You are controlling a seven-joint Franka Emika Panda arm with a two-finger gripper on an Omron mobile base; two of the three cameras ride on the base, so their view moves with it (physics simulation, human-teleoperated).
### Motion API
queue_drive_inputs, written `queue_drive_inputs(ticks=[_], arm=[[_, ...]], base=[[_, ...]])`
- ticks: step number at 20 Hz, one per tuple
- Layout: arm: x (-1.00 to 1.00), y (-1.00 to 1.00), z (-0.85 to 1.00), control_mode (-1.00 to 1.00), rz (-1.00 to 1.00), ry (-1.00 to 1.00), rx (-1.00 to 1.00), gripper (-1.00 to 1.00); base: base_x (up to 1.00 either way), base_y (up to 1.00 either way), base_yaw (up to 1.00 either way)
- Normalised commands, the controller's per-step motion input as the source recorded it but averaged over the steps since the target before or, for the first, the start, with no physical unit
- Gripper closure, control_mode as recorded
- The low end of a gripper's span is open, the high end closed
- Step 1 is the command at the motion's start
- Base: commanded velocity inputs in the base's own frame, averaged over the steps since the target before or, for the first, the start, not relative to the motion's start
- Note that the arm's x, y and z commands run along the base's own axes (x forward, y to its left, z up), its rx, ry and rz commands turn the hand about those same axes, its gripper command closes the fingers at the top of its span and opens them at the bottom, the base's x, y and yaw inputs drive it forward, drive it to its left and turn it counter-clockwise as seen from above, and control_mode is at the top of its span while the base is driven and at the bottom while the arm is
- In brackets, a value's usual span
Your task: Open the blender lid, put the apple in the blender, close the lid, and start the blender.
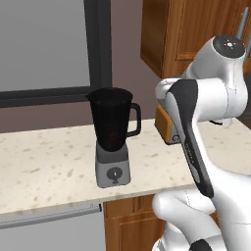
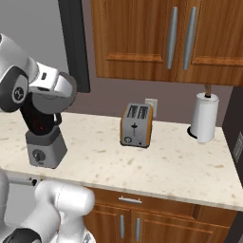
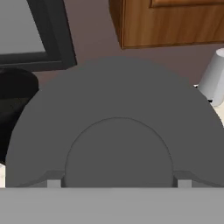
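My fingers pinch the raised knob of the blender lid (image 3: 118, 131), which sits broad and dark right before my hand. The blender (image 1: 113, 137) stands on the counter (image 1: 44, 166), its jar mouth uncovered, with the apple (image 1: 113, 138) a faint red shape low inside the jar. The toaster (image 2: 136, 125) sits to the blender's right.
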Motion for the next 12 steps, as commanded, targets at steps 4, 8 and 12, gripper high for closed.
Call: queue_drive_inputs(ticks=[4,8,12], arm=[[0.1,0.57,0.12,-1.0,0.07,0.04,0.0,1.0],[0.17,0.57,0.07,-1.0,0.07,0.08,0.0,1.0],[0.11,0.44,0.23,-1.0,0.05,0.1,0.0,1.0]], base=[[0.0,0.0,0.0],[0.0,0.0,0.0],[0.0,0.0,0.0]])
